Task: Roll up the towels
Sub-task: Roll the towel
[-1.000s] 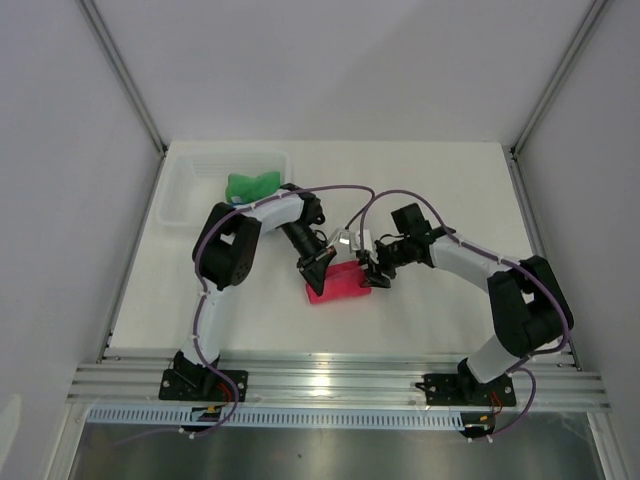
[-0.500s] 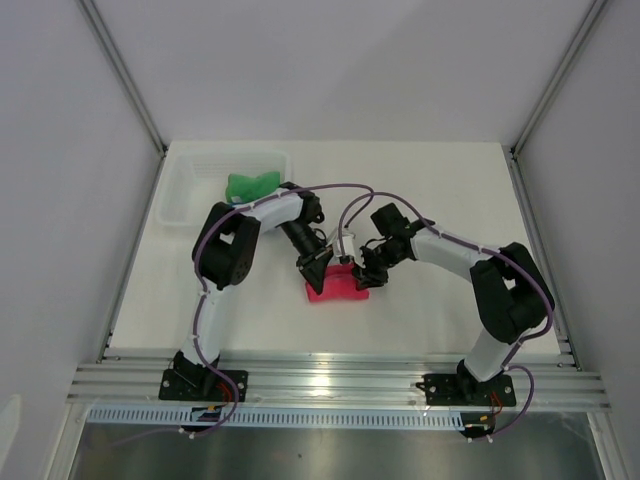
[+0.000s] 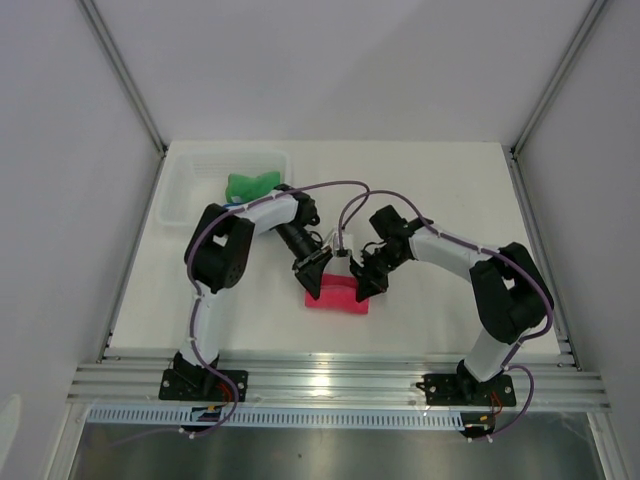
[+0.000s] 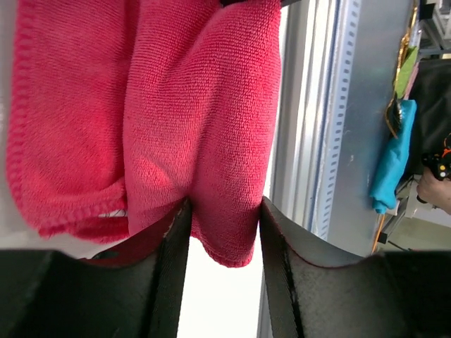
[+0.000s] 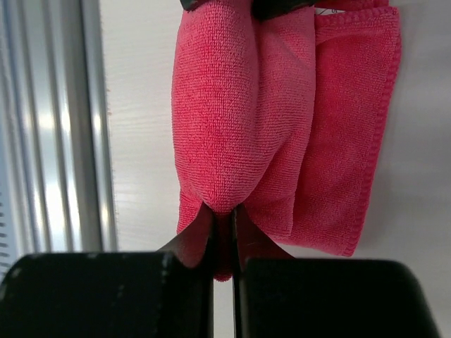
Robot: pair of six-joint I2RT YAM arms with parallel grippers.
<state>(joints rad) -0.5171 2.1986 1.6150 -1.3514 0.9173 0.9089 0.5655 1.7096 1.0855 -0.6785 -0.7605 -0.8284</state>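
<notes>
Now my right gripper (image 5: 224,215) has clamped the pink towel (image 5: 236,105) just ahead; my left gripper (image 4: 224,211) has slackened around it.

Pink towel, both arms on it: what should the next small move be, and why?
Probably close the left gripper on its end of the pink towel. Its jaws stand apart around the rolled fold, while the right gripper pinches the other end shut, and a flat layer lies unrolled beside it.
</notes>
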